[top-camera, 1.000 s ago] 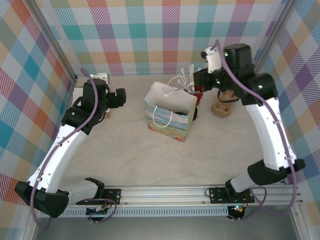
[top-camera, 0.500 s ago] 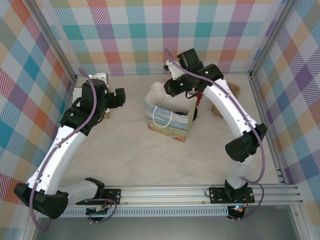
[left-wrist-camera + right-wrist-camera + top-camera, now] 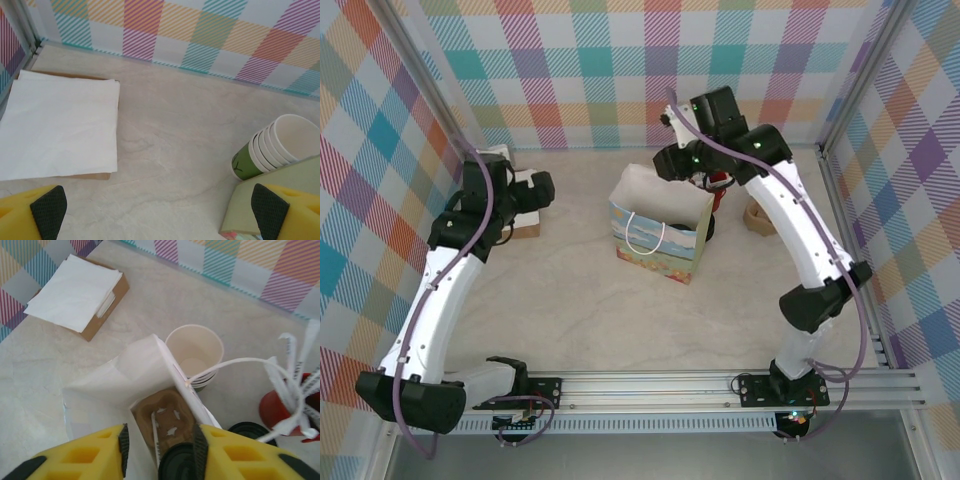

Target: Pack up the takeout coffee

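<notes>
The takeout coffee point(image 3: 177, 462) shows as a round black lid low inside the gift bag point(image 3: 135, 375), resting in a brown cup carrier point(image 3: 167, 422). My right gripper point(image 3: 161, 442) hangs over the bag's mouth with its jaws apart. The lid lies next to the right pad and well clear of the left pad. From above, the right gripper point(image 3: 670, 165) is at the back edge of the gift bag point(image 3: 660, 235). My left gripper point(image 3: 160, 220) is wide open over bare table with nothing between its fingers. It hovers at the far left point(image 3: 545, 185).
A box of white napkins point(image 3: 57, 125) lies at the back left. A stack of lidless green cups point(image 3: 195, 352) stands behind the bag, with black lids point(image 3: 250, 430) and a red holder of white sticks point(image 3: 280, 407) to its right. Brown carriers point(image 3: 760, 215) sit by the right wall.
My right arm swung left from the carriers to above the bag, and its jaws parted. My left gripper drew back and to the left, toward the napkins.
</notes>
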Robot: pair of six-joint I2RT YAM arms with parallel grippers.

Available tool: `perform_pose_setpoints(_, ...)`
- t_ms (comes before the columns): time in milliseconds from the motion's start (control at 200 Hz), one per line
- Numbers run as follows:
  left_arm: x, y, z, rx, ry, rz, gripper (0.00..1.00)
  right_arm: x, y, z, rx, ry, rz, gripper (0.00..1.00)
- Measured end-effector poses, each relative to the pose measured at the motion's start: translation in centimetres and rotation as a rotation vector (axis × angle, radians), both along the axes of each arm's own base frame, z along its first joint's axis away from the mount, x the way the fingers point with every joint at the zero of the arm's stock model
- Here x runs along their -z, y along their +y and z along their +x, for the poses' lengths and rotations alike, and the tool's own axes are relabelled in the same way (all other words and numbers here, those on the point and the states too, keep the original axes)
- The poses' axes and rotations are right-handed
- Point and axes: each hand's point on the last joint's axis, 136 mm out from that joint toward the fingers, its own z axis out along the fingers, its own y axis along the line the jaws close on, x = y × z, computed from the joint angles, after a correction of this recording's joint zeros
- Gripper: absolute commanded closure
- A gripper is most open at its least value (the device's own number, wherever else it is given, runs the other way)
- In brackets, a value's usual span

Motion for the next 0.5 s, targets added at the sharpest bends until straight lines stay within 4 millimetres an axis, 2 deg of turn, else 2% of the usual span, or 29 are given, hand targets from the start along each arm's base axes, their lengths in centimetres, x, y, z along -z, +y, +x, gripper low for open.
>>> perform_pose_setpoints(100, 1.0, 1.5, 0.7, -0.026, 0.041, -0.041, 0.06, -2.0, -1.3, -1.0, 0.028, -0.055, 0.012, 0.46)
perform_pose_setpoints(200, 2.3, 3.0, 2.0, -0.05, 0.085, -0.072, 0.08, -3.2, -2.7, -2.1, 0.054, -0.093, 0.02, 0.37)
perform_pose_setpoints(350, 4.8, 4.2, 4.1, -0.052, 0.186, -0.051, 0.13, -3.2, -4.3, -3.2, 0.089, -0.13, 0.011, 0.19)
perform_pose_setpoints(500, 9.1, 4.5, 6.8, -0.035, 0.323, -0.013, 0.21, -2.2, -5.4, -3.9, 0.124, -0.144, 0.014, 0.06)
